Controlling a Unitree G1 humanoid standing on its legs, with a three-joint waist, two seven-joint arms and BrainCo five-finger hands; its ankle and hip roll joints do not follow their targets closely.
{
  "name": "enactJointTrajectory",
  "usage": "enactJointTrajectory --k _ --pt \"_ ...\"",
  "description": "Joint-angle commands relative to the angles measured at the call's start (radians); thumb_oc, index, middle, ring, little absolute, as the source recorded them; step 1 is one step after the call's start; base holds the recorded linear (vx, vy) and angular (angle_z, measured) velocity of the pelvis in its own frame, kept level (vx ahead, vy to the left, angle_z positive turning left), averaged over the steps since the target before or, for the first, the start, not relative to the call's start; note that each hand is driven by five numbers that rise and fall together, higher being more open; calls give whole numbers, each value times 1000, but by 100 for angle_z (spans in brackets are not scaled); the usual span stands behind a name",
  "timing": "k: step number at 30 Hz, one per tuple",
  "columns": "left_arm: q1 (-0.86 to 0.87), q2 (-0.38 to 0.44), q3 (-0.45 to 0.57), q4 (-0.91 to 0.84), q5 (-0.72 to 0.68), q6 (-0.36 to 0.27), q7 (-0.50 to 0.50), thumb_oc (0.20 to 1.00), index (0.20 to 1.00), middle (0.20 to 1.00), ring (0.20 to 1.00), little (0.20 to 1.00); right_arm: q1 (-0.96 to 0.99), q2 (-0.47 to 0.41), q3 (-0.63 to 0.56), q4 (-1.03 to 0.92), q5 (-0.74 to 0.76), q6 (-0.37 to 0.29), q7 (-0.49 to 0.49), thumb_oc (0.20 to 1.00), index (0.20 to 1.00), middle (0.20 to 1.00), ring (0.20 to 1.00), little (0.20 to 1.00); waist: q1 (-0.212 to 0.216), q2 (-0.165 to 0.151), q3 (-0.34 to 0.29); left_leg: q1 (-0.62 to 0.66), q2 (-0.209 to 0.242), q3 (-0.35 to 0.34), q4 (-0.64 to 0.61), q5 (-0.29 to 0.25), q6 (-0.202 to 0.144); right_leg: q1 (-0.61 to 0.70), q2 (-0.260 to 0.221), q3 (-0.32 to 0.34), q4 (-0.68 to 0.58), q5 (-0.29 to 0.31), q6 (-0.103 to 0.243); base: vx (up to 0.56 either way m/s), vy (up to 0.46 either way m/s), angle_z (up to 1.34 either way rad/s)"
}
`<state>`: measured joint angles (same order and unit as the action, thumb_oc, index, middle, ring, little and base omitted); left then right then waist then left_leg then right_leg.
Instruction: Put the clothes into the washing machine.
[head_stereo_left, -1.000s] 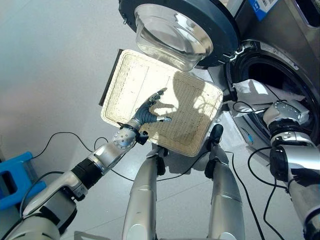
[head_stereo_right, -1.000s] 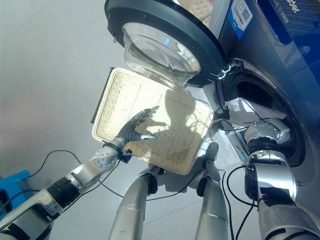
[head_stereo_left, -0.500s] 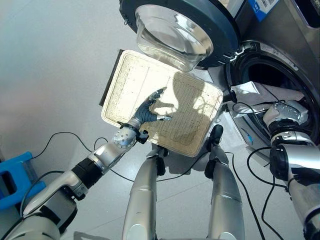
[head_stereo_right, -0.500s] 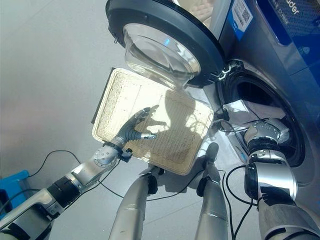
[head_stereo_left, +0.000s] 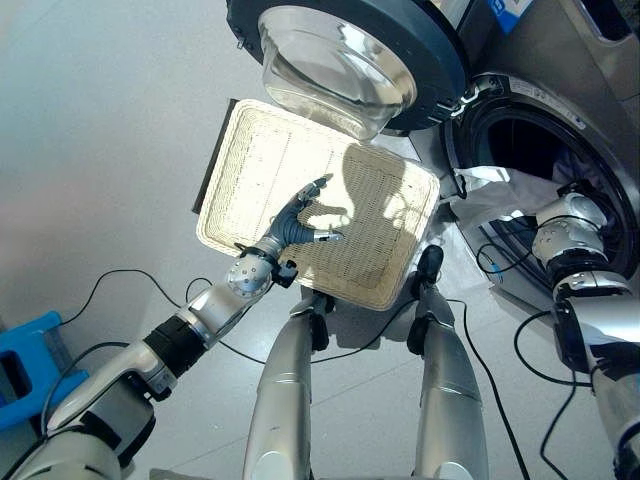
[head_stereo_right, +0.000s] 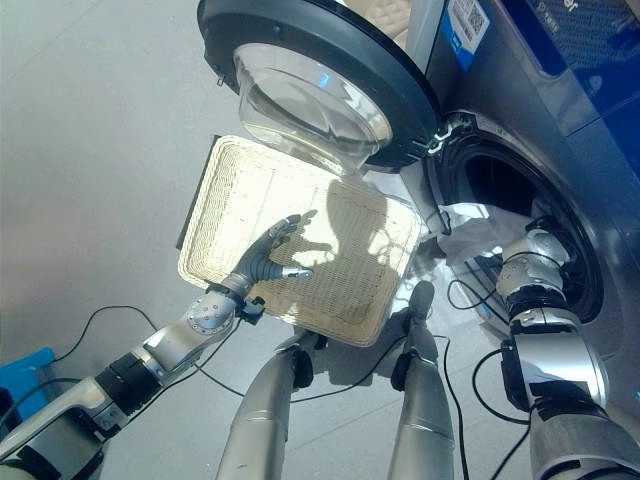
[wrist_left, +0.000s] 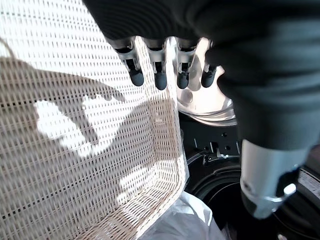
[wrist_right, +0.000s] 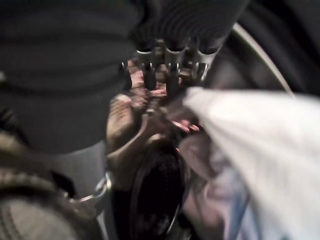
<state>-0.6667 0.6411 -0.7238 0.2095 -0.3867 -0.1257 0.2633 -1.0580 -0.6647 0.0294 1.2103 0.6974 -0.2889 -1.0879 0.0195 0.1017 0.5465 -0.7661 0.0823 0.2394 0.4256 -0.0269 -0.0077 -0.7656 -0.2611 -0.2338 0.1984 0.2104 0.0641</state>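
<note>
Reaching into the dark round drum of the grey washing machine (head_stereo_left: 560, 150), the right hand (wrist_right: 165, 75) pushes white crumpled cloth (head_stereo_left: 490, 190) at its lower rim; the hand is open. The left hand (head_stereo_left: 300, 222) rests open over the flat woven cream basket (head_stereo_left: 260, 160). Cloth hanging outside may slip out.

The basket (head_stereo_left: 262, 160) lies on the floor (head_stereo_left: 90, 130) to the left of the washing machine (head_stereo_left: 560, 60), its far end under the open door (head_stereo_left: 350, 55). The left hand (head_stereo_left: 300, 222) hangs over the basket. The cloth (head_stereo_left: 490, 190) hangs over the drum opening's (head_stereo_left: 540, 150) front rim, with the right hand (wrist_right: 165, 70) inside the opening.
</note>
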Motion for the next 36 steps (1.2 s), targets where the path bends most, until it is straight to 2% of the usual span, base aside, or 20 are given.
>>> enactJointTrajectory --k 1,3,4,5,6,7,8,11,12,14,17,21,27,29,33,36 --pt "26 -17 30 -49 -10 -79 12 1000 1000 1000 1000 1000 -39 -144 72 -8 -154 72 -70 1000 1000 1000 1000 1000 26 81 -27 74 -48 44 -122 -13 -35 -2 0 -89 191 -166 87 2 9 -3" --pt "29 -14 30 -57 -9 -82 15 1000 1000 1000 1000 1000 -39 -145 84 -6 -194 97 -70 1000 1000 1000 1000 1000 28 84 -27 70 -50 43 -120 -15 -34 -6 -1 -88 191 -166 88 0 0 0" --pt "34 -12 29 -61 1 -88 16 1000 1000 1000 1000 1000 -36 -147 107 1 -318 165 -56 1000 1000 1000 1000 1000 30 87 -27 65 -54 37 -116 -18 -32 -10 -1 -87 193 -167 89 0 0 0" --pt "34 -12 29 -61 1 -88 16 1000 1000 1000 1000 1000 -36 -147 108 1 -322 163 -58 1000 1000 1000 1000 1000 29 87 -27 64 -54 37 -116 -18 -32 -10 -1 -87 194 -167 89 0 0 0" --pt "35 -9 29 -61 3 -92 16 1000 1000 1000 1000 1000 -33 -148 127 -2 -372 189 -52 1000 1000 1000 1000 1000 30 87 -27 62 -55 37 -115 -18 -31 -12 -1 -86 194 -167 89 0 0 0" --pt "37 -7 31 -61 4 -96 15 1000 1000 1000 1000 1000 -28 -148 150 -11 -433 219 -47 1000 1000 1000 1000 1000 30 86 -27 58 -55 37 -114 -17 -30 -16 -1 -86 193 -166 89 0 0 0" --pt "44 -2 37 -61 5 -105 12 1000 1000 1000 1000 1000 -17 -149 201 -28 -560 274 -14 1000 1000 1000 1000 1000 27 84 -27 51 -54 39 -115 -14 -29 -21 0 -85 189 -164 90 0 0 0" --pt "58 5 43 -56 11 -125 7 1000 1000 1000 1000 1000 15 -150 258 -37 -664 297 53 1000 1000 1000 1000 1000 25 80 -27 47 -52 40 -119 -11 -30 -26 3 -83 185 -161 93 0 0 0" --pt "62 9 43 -50 17 -136 7 1000 1000 1000 1000 1000 33 -151 287 -33 -774 313 102 1000 1000 1000 1000 1000 24 76 -27 44 -51 41 -118 -11 -30 -28 3 -84 184 -161 94 -13 -29 4" --pt "66 20 42 -34 19 -162 9 1000 1000 1000 1000 1000 57 -161 377 -21 -854 321 148 1000 1000 1000 1000 1000 23 71 -27 33 -46 44 -118 -8 -29 -40 2 -83 183 -158 96 -17 -37 5" --pt "67 22 42 -32 19 -165 9 1000 1000 1000 1000 1000 61 -161 385 -20 -873 324 153 1000 1000 1000 1000 1000 23 70 -27 33 -45 44 -118 -8 -30 -40 2 -83 183 -158 97 0 0 0" --pt "69 50 32 -13 21 -207 8 1000 1000 1000 1000 1000 95 -173 493 26 -1111 349 197 1000 1000 1000 1000 1000 27 63 -27 23 -43 38 -123 -4 -36 -46 -1 -89 171 -151 103 -21 -69 2" --pt "66 48 32 -22 39 -200 13 1000 1000 1000 1000 1000 107 -172 557 20 -1234 455 195 1000 1000 1000 1000 1000 28 57 -27 18 -42 36 -132 -1 -40 -51 -3 -93 162 -146 108 -10 -22 2" --pt "76 41 37 -20 55 -204 15 1000 1000 1000 1000 1000 121 -168 558 22 -1261 544 199 1000 1000 1000 1000 1000 27 55 -27 13 -42 34 -132 0 -43 -54 -4 -93 158 -144 108 0 0 0" --pt "79 33 41 -25 69 -201 17 1000 1000 1000 1000 1000 126 -164 559 21 -1290 585 202 1000 1000 1000 1000 1000 28 56 -27 14 -41 35 -143 6 -44 -54 -5 -95 151 -140 109 0 0 0" --pt "78 26 42 -37 75 -185 21 1000 1000 1000 1000 1000 116 -164 558 18 -1320 591 230 1000 1000 1000 1000 1000 28 58 -27 8 -42 34 -138 6 -45 -59 -8 -94 153 -139 110 0 0 0"
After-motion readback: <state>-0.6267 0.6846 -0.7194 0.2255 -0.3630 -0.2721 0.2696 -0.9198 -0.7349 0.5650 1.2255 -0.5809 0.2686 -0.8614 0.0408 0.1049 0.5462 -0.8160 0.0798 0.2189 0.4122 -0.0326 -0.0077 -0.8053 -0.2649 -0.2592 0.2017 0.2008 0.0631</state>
